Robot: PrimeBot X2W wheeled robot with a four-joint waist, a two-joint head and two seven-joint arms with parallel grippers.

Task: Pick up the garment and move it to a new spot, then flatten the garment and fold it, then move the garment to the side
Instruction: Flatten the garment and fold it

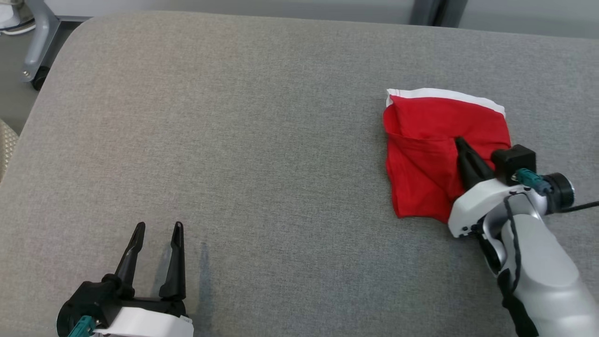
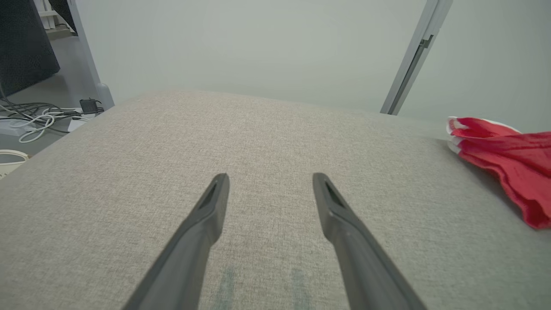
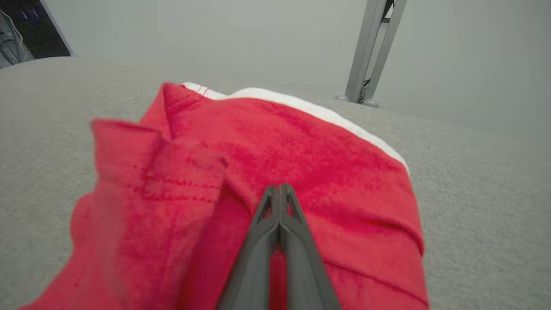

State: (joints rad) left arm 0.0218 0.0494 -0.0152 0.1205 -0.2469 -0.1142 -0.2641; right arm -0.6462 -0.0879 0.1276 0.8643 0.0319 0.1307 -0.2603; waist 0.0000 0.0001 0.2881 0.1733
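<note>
Your right gripper (image 1: 459, 141) clamps the garment (image 1: 421, 135) centrally, likely to lift it; your left gripper (image 1: 158, 227) waits spread, well away.

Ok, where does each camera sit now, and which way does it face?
Head: on the head, looking forward and down at the grey cushion; left gripper lower left, right gripper and forearm right.
Left wrist: along its open fingers, across bare cushion toward the wall.
Right wrist: along its shut fingers, pinching the red garment.
All three share the red garment.
</note>
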